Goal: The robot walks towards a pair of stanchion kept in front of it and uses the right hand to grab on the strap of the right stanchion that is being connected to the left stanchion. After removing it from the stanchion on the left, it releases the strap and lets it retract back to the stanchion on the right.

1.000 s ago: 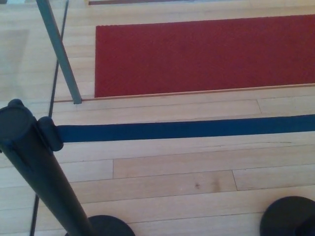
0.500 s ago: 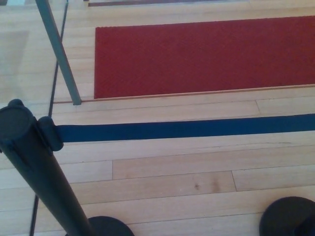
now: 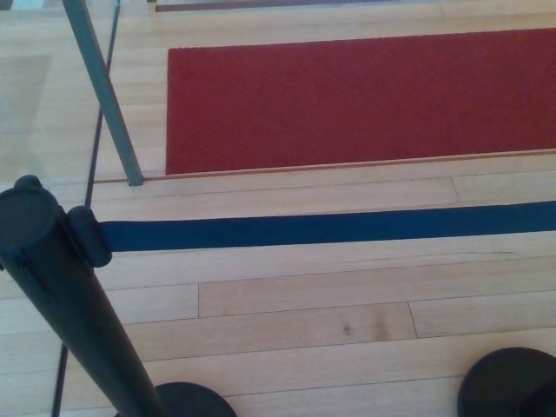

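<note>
strap (image 3: 330,228): blue, taut, running from 9 to 3 o'clock, clipped to left stanchion (image 3: 52,287) at 8 o'clock | right stanchion: only its base (image 3: 508,382) shows, 5 o'clock | hands: neither in view, state cannot be told | step: approach seemingly done, grab not begun | next: right hand should reach for strap near the clip | red carpet (image 3: 365,95) at 12 o'clock

Right stanchion (image 3: 508,384) mostly off-frame
</note>
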Available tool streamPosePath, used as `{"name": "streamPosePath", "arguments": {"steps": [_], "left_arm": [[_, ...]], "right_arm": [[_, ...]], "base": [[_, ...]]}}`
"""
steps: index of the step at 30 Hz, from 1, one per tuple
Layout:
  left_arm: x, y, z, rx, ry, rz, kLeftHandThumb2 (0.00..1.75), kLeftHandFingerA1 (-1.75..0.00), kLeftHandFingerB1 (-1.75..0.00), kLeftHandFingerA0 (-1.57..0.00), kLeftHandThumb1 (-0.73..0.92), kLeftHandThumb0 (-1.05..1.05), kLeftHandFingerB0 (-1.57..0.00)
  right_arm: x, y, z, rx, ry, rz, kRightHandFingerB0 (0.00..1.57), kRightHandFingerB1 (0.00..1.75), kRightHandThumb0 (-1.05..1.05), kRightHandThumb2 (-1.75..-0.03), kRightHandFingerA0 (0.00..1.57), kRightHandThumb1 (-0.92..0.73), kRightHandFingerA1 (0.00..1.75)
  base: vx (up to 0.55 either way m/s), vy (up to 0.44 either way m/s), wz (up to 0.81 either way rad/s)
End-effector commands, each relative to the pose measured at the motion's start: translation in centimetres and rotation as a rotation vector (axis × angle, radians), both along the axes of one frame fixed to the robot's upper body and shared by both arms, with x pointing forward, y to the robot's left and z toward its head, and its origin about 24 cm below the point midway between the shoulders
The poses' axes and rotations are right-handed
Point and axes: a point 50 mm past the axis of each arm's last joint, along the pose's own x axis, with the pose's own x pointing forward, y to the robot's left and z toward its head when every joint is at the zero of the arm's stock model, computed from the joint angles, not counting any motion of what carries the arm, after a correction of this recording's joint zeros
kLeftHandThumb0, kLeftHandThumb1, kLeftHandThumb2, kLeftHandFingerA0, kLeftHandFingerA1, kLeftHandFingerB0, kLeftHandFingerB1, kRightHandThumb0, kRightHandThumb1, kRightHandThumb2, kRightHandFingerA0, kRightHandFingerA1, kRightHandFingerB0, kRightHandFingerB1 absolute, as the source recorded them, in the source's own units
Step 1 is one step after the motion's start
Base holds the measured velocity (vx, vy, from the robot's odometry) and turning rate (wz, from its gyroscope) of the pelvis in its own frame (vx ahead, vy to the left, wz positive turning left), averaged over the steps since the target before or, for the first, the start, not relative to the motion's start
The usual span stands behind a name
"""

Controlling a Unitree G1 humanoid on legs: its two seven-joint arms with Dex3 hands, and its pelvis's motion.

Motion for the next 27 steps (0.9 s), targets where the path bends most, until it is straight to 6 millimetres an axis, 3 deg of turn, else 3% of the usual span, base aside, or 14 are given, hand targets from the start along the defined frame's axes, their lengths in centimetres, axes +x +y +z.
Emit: {"name": "streamPosePath", "arguments": {"steps": [1, 2, 3, 8, 9, 11, 14, 15, 16, 17, 22, 23, 24, 27], "left_arm": [[0.4, 1.3, 0.5, 0.014, -0.012, 0.048, 1.68, -1.1, -1.16, -1.48, 0.04, -0.44, -1.24], [0.4, 1.3, 0.5, 0.015, -0.011, 0.047, 1.68, -1.1, -1.16, -1.48, 0.04, -0.44, -1.24], [0.6, 1.3, 0.5, 0.017, -0.012, 0.045, 1.67, -1.11, -1.18, -1.48, 0.03, -0.46, -1.23], [0.8, 1.3, 0.5, 0.021, -0.016, 0.041, 1.67, -1.11, -1.18, -1.48, 0.03, -0.46, -1.23], [0.9, 1.4, 0.5, 0.02, -0.02, 0.043, 1.75, -1.02, -1.13, -1.57, 0.04, -0.41, -1.32], [1.0, 1.7, 0.7, 0.016, -0.03, 0.052, 1.68, -1.03, -1.12, -1.57, 0.01, -0.47, -1.34], [1.1, 1.8, 0.8, 0.023, -0.035, 0.05, 1.64, -1.07, -1.15, -1.56, 0.05, -0.51, -1.34], [1.0, 1.8, 0.8, 0.025, -0.035, 0.049, 1.66, -1.08, -1.15, -1.56, 0.07, -0.49, -1.35], [1.0, 1.8, 0.8, 0.026, -0.035, 0.049, 1.66, -1.08, -1.15, -1.56, 0.07, -0.49, -1.35], [1.0, 1.8, 0.8, 0.03, -0.032, 0.045, 1.61, -1.12, -1.16, -1.53, 0.07, -0.52, -1.32], [0.9, 1.8, 0.8, 0.035, -0.029, 0.039, 1.61, -1.12, -1.16, -1.53, 0.07, -0.52, -1.32], [0.9, 1.8, 0.8, 0.036, -0.025, 0.035, 1.75, -1.09, -1.15, -1.51, -0.08, -0.31, -1.26], [0.9, 1.9, 0.8, 0.035, -0.023, 0.034, 1.75, -1.06, -1.17, -1.57, 0.09, -0.3, -1.3], [0.8, 2.0, 0.8, 0.029, -0.025, 0.045, 1.75, -1.06, -1.16, -1.57, 0.05, -0.35, -1.33]], "right_arm": [[3.1, 4.4, 13.8, -0.613, -0.451, 0.312, 0.0, 0.0, -0.91, -0.63, 0.0, -0.76, 0.0], [3.5, 4.5, 13.9, -0.629, -0.449, 0.322, 0.0, 0.0, -0.91, -0.63, 0.0, -0.76, 0.0], [4.4, 4.6, 13.8, -0.617, -0.436, 0.369, 0.0, 0.0, -0.97, -0.71, 0.0, -0.59, 0.0], [5.5, 5.0, 13.8, -0.597, -0.409, 0.427, 0.0, 0.0, -0.97, -0.71, 0.0, -0.59, 0.0], [6.5, 5.3, 13.6, -0.614, -0.372, 0.485, 0.0, 0.44, -1.05, -1.0, 0.0, -0.59, 0.47], [8.3, 5.8, 13.4, -0.671, -0.306, 0.586, 0.0, 0.46, -1.05, -1.03, 0.0, -0.59, 0.49], [9.1, 6.2, 13.6, -0.732, -0.29, 0.63, 0.0, 0.46, -1.05, -1.04, 0.0, -0.6, 0.48], [9.4, 6.3, 13.7, -0.752, -0.273, 0.646, 0.0, 0.0, -1.05, -0.65, 0.0, -0.63, 0.0], [9.6, 6.4, 13.8, -0.765, -0.261, 0.656, 0.0, 0.0, -1.05, -0.65, 0.0, -0.63, 0.0], [10.0, 6.6, 14.0, -0.79, -0.245, 0.678, 0.0, 0.52, -1.04, -1.06, 0.0, -0.59, 0.54], [10.7, 6.8, 14.2, -0.824, -0.219, 0.703, 0.0, 0.52, -1.04, -1.06, 0.0, -0.59, 0.54], [11.2, 7.1, 14.2, -0.843, -0.203, 0.727, 0.0, 0.0, -1.05, -0.6, 0.0, -0.63, 0.0], [12.0, 7.4, 14.3, -0.877, -0.174, 0.762, 0.0, 0.0, -1.05, -0.6, 0.0, -0.63, 0.0], [12.9, 7.4, 14.1, -0.91, -0.138, 0.788, 0.0, 0.0, -1.05, -0.58, 0.0, -0.62, 0.0]], "base": [[0.0, 0.0, 0.0], [0.0, 0.0, 0.0], [0.0, 0.0, 0.0], [0.0, 0.0, 0.0], [0.0, 0.0, 0.0], [0.0, 0.0, 0.0], [0.0, 0.0, 0.0], [0.0, 0.0, 0.0], [0.0, 0.0, 0.0], [0.0, 0.0, 0.0], [0.0, 0.0, 0.0], [0.0, 0.0, 0.0], [0.0, 0.0, 0.0], [0.0, 0.0, 0.0]]}}
